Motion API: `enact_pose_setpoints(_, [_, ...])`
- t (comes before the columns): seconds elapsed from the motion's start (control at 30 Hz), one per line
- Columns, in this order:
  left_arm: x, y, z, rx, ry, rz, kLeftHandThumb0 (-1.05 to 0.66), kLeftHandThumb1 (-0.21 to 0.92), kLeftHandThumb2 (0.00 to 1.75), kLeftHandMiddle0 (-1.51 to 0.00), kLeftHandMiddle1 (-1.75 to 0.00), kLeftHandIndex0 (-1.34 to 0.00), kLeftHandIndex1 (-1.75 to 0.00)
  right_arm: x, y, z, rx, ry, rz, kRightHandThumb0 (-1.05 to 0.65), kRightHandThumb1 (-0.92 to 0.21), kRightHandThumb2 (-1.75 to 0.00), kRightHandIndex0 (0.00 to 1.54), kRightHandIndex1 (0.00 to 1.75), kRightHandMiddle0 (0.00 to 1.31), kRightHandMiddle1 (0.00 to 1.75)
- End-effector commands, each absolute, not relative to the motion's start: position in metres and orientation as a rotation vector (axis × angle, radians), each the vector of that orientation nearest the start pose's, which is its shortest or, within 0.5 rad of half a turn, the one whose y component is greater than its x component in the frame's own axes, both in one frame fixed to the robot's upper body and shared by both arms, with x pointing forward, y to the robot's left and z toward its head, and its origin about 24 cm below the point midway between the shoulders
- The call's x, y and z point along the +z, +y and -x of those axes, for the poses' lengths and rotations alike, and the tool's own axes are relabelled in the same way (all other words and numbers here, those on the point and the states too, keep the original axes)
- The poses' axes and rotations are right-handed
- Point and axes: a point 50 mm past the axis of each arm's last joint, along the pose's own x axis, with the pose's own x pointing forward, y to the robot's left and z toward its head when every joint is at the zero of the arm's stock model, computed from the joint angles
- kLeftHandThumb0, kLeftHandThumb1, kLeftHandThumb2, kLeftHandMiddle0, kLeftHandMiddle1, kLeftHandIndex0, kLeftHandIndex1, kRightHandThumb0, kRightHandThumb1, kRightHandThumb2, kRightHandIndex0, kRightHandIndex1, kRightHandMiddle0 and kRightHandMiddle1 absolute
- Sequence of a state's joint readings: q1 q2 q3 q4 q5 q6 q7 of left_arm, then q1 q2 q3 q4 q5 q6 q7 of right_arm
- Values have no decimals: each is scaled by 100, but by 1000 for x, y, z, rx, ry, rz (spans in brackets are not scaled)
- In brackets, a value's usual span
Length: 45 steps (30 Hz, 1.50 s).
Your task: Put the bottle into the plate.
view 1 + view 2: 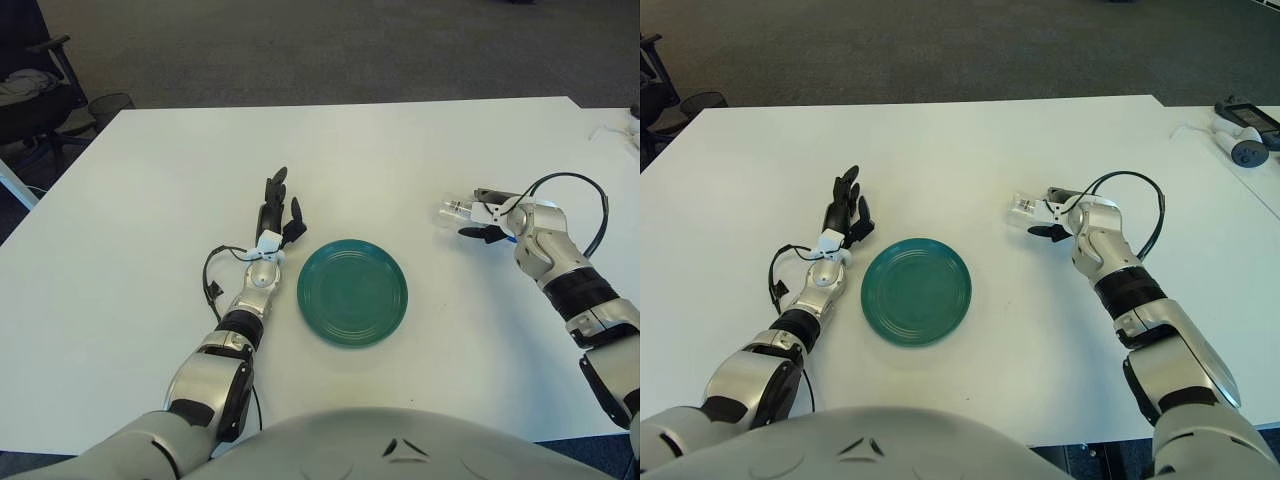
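A green plate (352, 292) lies on the white table (400, 150), near its front middle. To the plate's right, a clear plastic bottle (452, 211) lies on its side, pointing left toward the plate. My right hand (487, 215) has its dark fingers open above and below the bottle's right end. The bottle is about a hand's width from the plate's rim. My left hand (277, 210) shows just left of the plate with its fingers stretched out, holding nothing.
A small grey device with a cable (1238, 135) sits at the table's far right edge. An office chair (35, 85) stands off the table's far left corner. A black cable (212, 275) loops beside my left forearm.
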<state>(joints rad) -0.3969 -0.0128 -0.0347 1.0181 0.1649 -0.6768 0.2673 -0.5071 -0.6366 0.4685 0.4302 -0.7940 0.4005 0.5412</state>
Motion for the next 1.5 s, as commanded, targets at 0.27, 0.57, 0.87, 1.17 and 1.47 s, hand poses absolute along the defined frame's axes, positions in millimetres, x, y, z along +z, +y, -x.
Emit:
enact_pose_setpoints(0.27, [-70,117,-236,29,172,-127,-79,92,99,-30,-1,0,-58,-1,-241,-293,541,862,1499,-105,-92,-48,0,0,0,0])
enact_pose_setpoints(0.57, [-71,118,-235,37,172,-125,-79,92,98,-29,-1,0,-57,-4,-243,-289,546,828,1532,-105,-92,-34,0,0,0,0])
enact_pose_setpoints(0.87, [-71,119,-233,45,172,-122,-78,92,97,-28,0,0,-54,-3,-242,-287,574,829,1605,-105,-92,-30,0,0,0,0])
enact_pose_setpoints(1.17, [-71,120,-233,49,178,-116,-78,92,96,-28,0,0,-54,-6,-243,-285,644,821,1697,-105,-92,-31,2,1,0,0])
enact_pose_setpoints(1.47, [-71,120,-232,48,180,-114,-78,92,96,-27,0,0,-53,-6,-243,-284,699,802,1760,-104,-92,-35,2,1,0,0])
